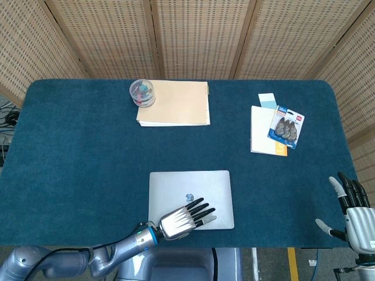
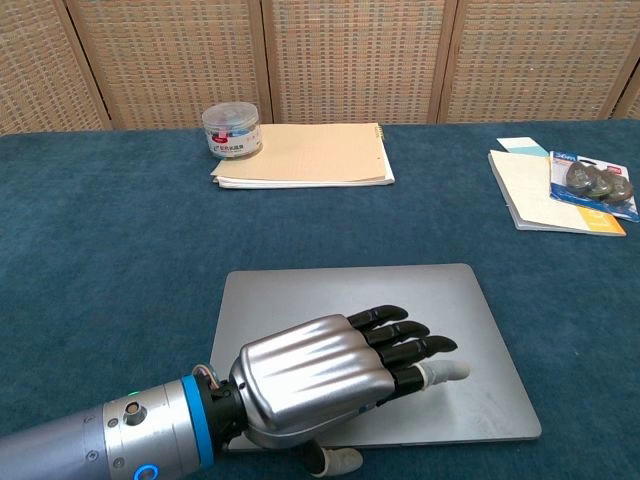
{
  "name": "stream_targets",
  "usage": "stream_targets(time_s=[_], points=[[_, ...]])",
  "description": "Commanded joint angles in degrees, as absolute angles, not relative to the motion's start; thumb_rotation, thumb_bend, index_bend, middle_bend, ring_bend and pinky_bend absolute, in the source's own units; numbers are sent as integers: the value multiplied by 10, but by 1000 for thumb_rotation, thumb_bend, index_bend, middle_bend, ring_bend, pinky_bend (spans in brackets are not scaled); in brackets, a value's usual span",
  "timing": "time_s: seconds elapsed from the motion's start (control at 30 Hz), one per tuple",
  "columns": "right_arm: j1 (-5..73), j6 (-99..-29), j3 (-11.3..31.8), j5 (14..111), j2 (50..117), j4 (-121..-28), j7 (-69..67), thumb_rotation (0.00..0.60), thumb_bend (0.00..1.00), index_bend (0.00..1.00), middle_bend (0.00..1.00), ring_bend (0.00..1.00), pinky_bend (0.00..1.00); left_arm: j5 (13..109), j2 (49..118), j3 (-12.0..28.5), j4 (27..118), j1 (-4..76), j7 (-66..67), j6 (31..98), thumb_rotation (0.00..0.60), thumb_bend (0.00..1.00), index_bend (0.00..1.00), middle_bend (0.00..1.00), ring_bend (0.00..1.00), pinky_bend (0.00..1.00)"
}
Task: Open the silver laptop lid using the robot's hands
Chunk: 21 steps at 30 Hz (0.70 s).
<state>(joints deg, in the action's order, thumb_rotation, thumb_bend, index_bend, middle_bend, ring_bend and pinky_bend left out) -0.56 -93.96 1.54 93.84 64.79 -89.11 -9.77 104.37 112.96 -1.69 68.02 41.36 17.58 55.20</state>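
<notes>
My left hand (image 2: 330, 375) lying flat, fingers extended, grasping nothing, over near edge of closed silver laptop (image 2: 440, 310) on table (image 1: 76, 164). My right hand (image 1: 353, 212) hovering unclenched, well apart, holding nothing.

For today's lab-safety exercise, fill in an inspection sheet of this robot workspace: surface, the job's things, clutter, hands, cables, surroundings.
Surface: blue carpeted table, flat.
Job's things: silver laptop lies closed near the front edge.
Clutter: tan notebook with a clear round tub on its corner at the back left; a white pad with a blister pack on it at the back right.
Hands: left hand lies flat over the laptop's front part, fingers extended; right hand is open at the table's right front corner, holding nothing.
Cables: some beyond the table's left edge.
Surroundings: woven panel screens behind.
</notes>
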Motion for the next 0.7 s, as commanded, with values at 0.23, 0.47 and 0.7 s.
stream_targets(time_s=[0.23, 0.47, 0.7], points=[[-5, -940, 15, 938, 647, -890, -103, 600, 0, 0, 0, 0, 0, 1035, 1135, -16, 674, 418, 188, 565, 600, 465, 0, 0, 0, 0], [-5, -939, 15, 937, 646, -890, -105, 600, 0, 0, 0, 0, 0, 1028, 1125, -7, 684, 423, 206, 575, 600, 462, 0, 0, 0, 0], [-5, -940, 14, 940, 647, -890, -104, 600, 0, 0, 0, 0, 0, 1002, 1131, 36, 677, 428, 228, 591, 600, 471, 0, 0, 0, 0]])
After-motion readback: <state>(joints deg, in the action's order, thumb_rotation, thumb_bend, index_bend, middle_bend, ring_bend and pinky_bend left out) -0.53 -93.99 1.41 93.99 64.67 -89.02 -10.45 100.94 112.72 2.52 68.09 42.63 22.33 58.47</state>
